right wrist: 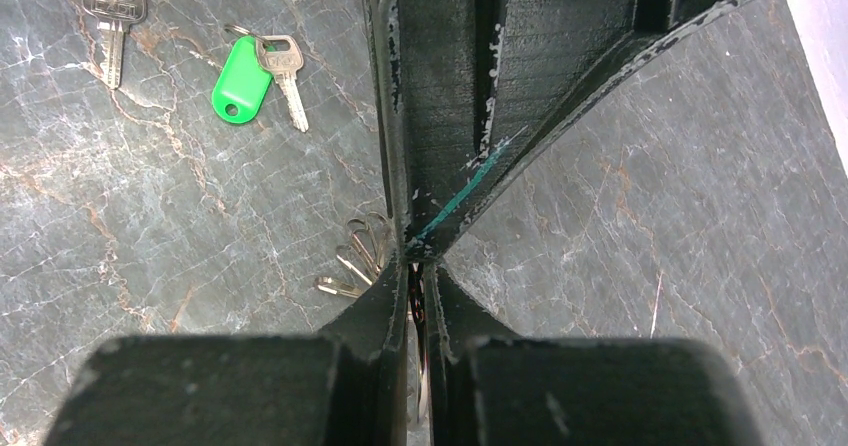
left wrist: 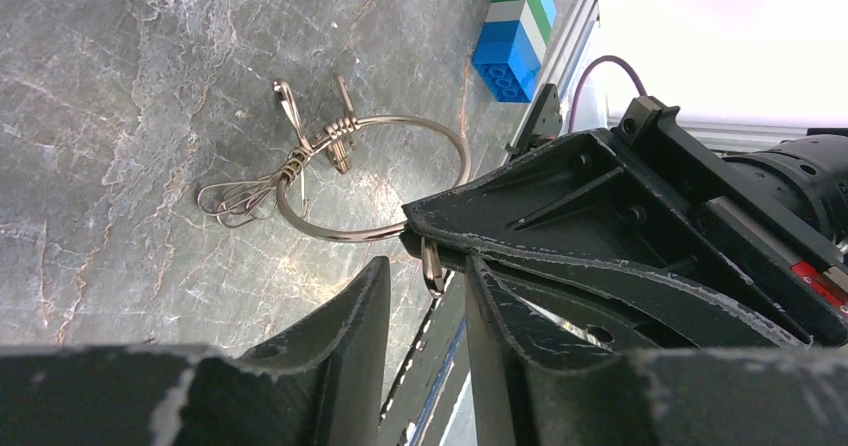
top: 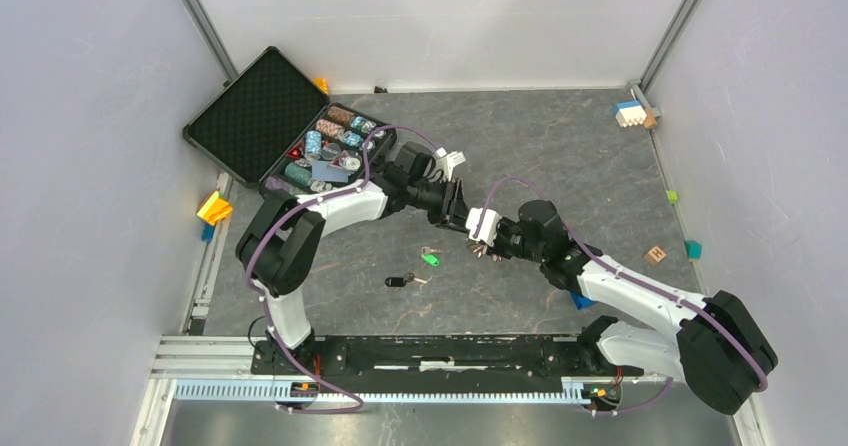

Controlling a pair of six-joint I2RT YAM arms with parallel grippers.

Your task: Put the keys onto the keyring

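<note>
The desk was bare around its middle, with the open case and stray blocks out at its edges, so I judged either arm had room to swing. My right pincer was pressed together on the rim of the keyring. My left pincer stood partly spread just beside that grip, pinching nothing I could see. My worry was that both pincers crowded one thin wire, so a knock could twist it loose or clash the fingers. The green key and black key lay on the desk nearby, not yet threaded
</note>
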